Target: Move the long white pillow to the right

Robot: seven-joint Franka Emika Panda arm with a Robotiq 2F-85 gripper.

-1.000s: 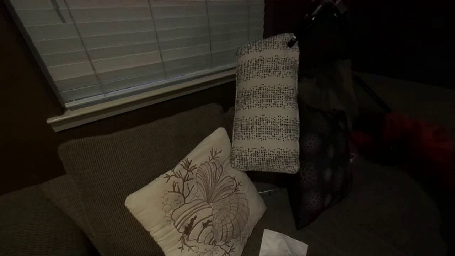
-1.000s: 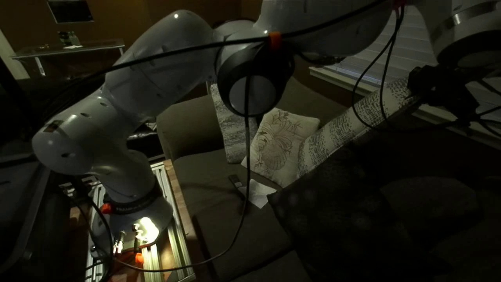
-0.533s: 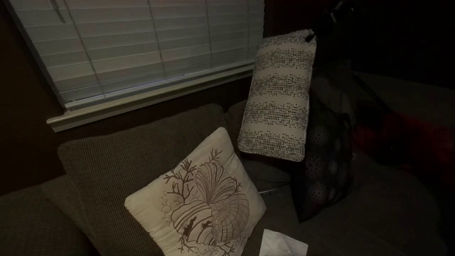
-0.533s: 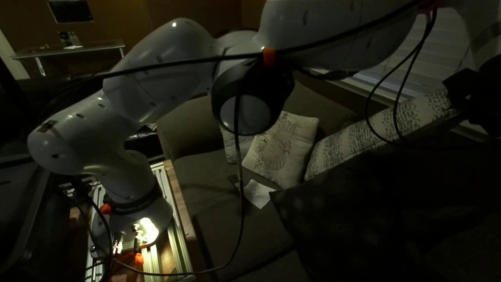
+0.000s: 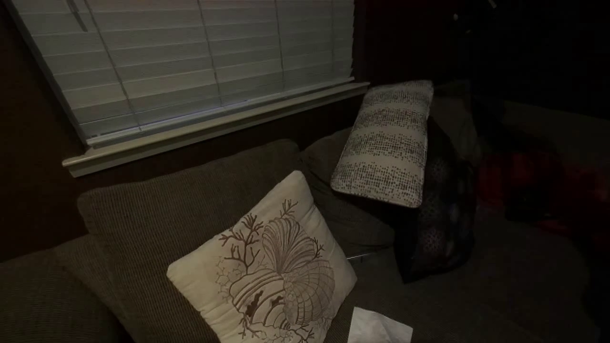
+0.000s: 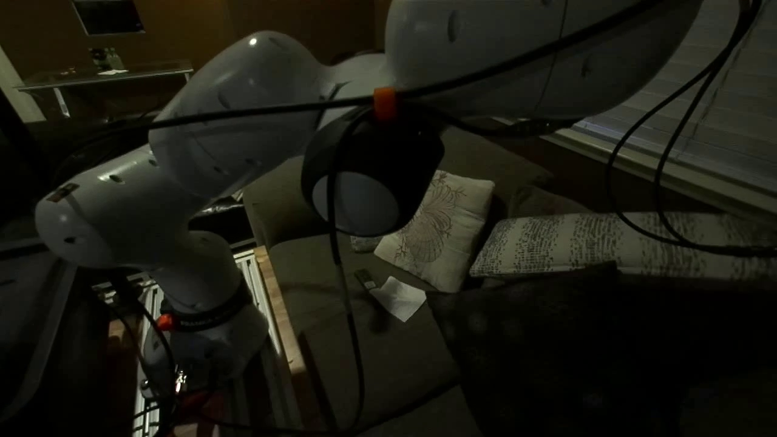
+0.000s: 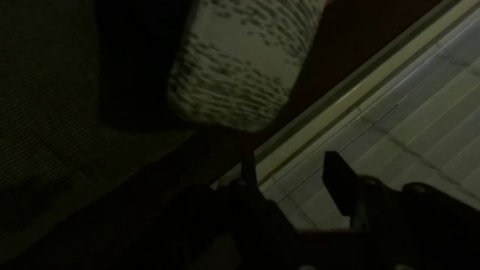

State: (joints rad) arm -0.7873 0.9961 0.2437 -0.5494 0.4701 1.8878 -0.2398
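The long white pillow (image 5: pixel 388 143) with flecked rows leans tilted at the far part of the couch, beside and partly over the dark dotted pillow (image 5: pixel 436 224). It also shows in an exterior view (image 6: pixel 583 246), lying nearly level behind the dark pillow (image 6: pixel 546 340). In the wrist view the pillow (image 7: pixel 243 67) is apart from my gripper (image 7: pixel 289 159), beyond the fingertips. My gripper is open, with nothing between its fingers. In the exterior views the gripper is lost in the dark or outside the picture.
The square cream pillow (image 5: pixel 276 267) with the branch design stands on the couch. A white paper (image 5: pixel 379 328) and a remote (image 6: pixel 365 279) lie on the seat. The window sill (image 5: pixel 214 126) and blinds run behind the couch. A cable (image 6: pixel 661 224) hangs from the arm.
The gripper has let go of the long white pillow and moved away from its top end. The pillow moved right in an exterior view, then dropped and tilted back. The arm swung sideways and rose a little.
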